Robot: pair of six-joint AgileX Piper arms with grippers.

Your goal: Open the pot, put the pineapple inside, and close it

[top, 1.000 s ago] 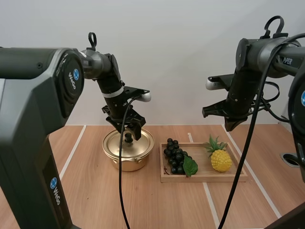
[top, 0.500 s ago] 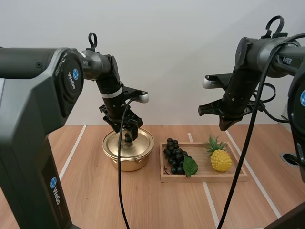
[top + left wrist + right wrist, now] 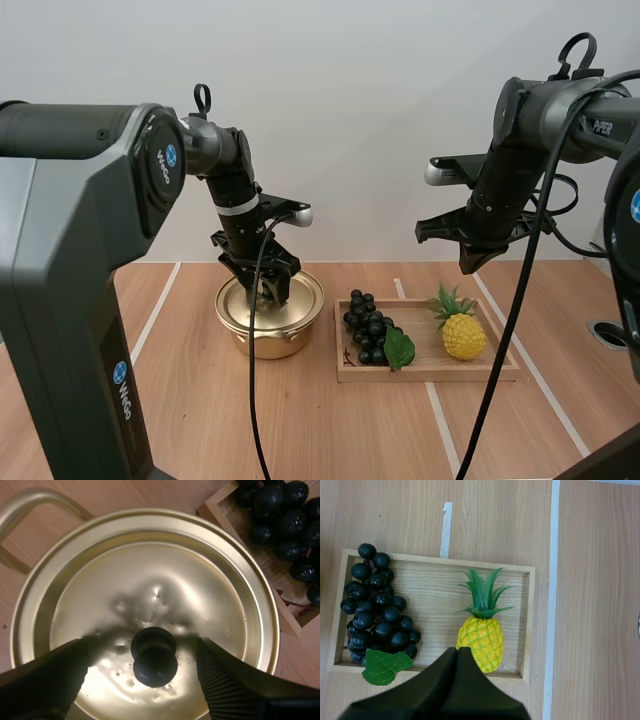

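A gold pot (image 3: 262,338) stands left of the tray with its lid (image 3: 303,296) on. My left gripper (image 3: 268,289) is down at the lid (image 3: 150,575), open. Its fingers (image 3: 220,680) stand on either side of the black knob (image 3: 154,656), apart from it. The yellow pineapple (image 3: 463,335) with green leaves lies in the right half of the wooden tray (image 3: 430,372). High above the tray's right end hangs my right gripper (image 3: 470,262). In the right wrist view the gripper (image 3: 458,651) is one dark wedge, shut, over the pineapple (image 3: 481,641).
A bunch of dark grapes (image 3: 368,325) with a green leaf fills the left half of the tray (image 3: 527,620), close to the pot; the grapes (image 3: 377,615) lie beside the pineapple. White tape lines (image 3: 440,430) cross the wooden table.
My left gripper has come down over the lid, so its fingers now flank the knob. My right gripper shifted slightly left, then stayed still.
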